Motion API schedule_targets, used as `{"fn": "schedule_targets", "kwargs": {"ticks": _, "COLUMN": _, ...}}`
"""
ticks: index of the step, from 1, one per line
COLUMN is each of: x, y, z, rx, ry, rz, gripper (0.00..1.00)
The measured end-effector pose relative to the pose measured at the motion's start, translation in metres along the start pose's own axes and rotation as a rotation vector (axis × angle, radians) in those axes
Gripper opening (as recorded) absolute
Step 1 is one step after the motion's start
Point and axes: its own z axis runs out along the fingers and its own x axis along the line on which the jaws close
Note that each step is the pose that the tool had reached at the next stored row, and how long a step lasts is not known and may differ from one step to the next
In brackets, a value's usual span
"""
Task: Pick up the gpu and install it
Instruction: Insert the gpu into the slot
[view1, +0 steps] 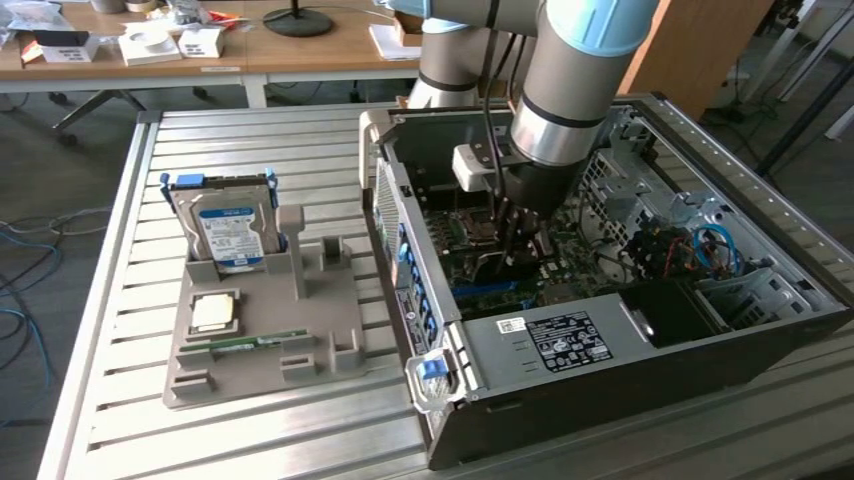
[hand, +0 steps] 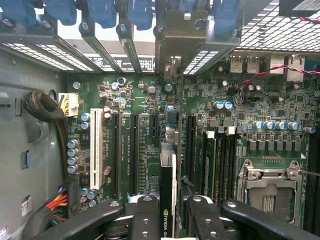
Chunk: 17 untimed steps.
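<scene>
Black and edge-on, the gpu (hand: 167, 190) sits pinched between the end effector's (hand: 171, 207) two fingers (hand: 145, 215), low inside the open computer case (view1: 641, 400) above the green motherboard (hand: 150, 100) — the install step, by my reading; seating it calls for its edge squared over one expansion slot (hand: 136, 150), then even pressure. Its edge shows a green logo and "NVIDIA"; the power supply label (view1: 571, 340) is too small to read.

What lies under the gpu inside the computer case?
The gripper holds the gpu edge-on above the green motherboard, between long black expansion slots. Whether a slot lies straight beneath it cannot be seen: the card's own edge covers that strip.
</scene>
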Motion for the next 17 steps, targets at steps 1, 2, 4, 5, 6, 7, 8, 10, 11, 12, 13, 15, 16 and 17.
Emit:
{"fn": "schedule_targets", "kwargs": {"ticks": 1, "x": 0.0, "y": 0.0, "z": 0.0002, "rx": 0.0, "ry": 0.0, "rz": 0.0, "gripper": 0.26}}
{"fn": "schedule_targets", "kwargs": {"ticks": 2, "x": 0.0, "y": 0.0, "z": 0.0002, "rx": 0.0, "ry": 0.0001, "rz": 0.0, "gripper": 0.26}}
{"fn": "schedule_targets", "kwargs": {"ticks": 4, "x": -0.0001, "y": 0.0, "z": 0.0003, "rx": 0.0, "ry": 0.0, "rz": 0.0, "gripper": 0.26}}
{"fn": "schedule_targets", "kwargs": {"ticks": 5, "x": -0.0001, "y": 0.0, "z": 0.0003, "rx": 0.0, "ry": 0.0, "rz": 0.0, "gripper": 0.26}}
{"fn": "schedule_targets", "kwargs": {"ticks": 6, "x": -0.0001, "y": 0.0, "z": 0.0006, "rx": 0.0001, "ry": -0.0001, "rz": 0.0, "gripper": 0.26}}
{"fn": "schedule_targets", "kwargs": {"ticks": 7, "x": -0.0001, "y": 0.0, "z": 0.0009, "rx": 0.0002, "ry": -0.0002, "rz": 0.0, "gripper": 0.26}}
{"fn": "schedule_targets", "kwargs": {"ticks": 8, "x": -0.0001, "y": 0.0, "z": 0.0009, "rx": 0.0001, "ry": -0.0002, "rz": 0.0, "gripper": 0.26}}
{"fn": "schedule_targets", "kwargs": {"ticks": 10, "x": -0.0001, "y": 0.0, "z": 0.0009, "rx": 0.0, "ry": -0.0001, "rz": 0.0, "gripper": 0.26}}
{"fn": "schedule_targets", "kwargs": {"ticks": 11, "x": -0.0001, "y": 0.0, "z": 0.0009, "rx": 0.0, "ry": -0.0001, "rz": 0.0, "gripper": 0.26}}
{"fn": "schedule_targets", "kwargs": {"ticks": 12, "x": 0.0, "y": 0.0, "z": 0.0009, "rx": 0.0, "ry": 0.0, "rz": 0.0, "gripper": 0.26}}
{"fn": "schedule_targets", "kwargs": {"ticks": 13, "x": 0.0, "y": 0.0, "z": 0.001, "rx": 0.0, "ry": 0.0, "rz": 0.0, "gripper": 0.26}}
{"fn": "schedule_targets", "kwargs": {"ticks": 15, "x": 0.0, "y": 0.0, "z": 0.0015, "rx": 0.0, "ry": -0.0001, "rz": 0.0, "gripper": 0.26}}
{"fn": "schedule_targets", "kwargs": {"ticks": 16, "x": 0.0, "y": 0.0, "z": 0.0017, "rx": 0.0, "ry": -0.0001, "rz": 0.0, "gripper": 0.26}}
{"fn": "schedule_targets", "kwargs": {"ticks": 17, "x": 0.0, "y": 0.0, "z": 0.0018, "rx": 0.0, "ry": 0.0, "rz": 0.0, "gripper": 0.26}}
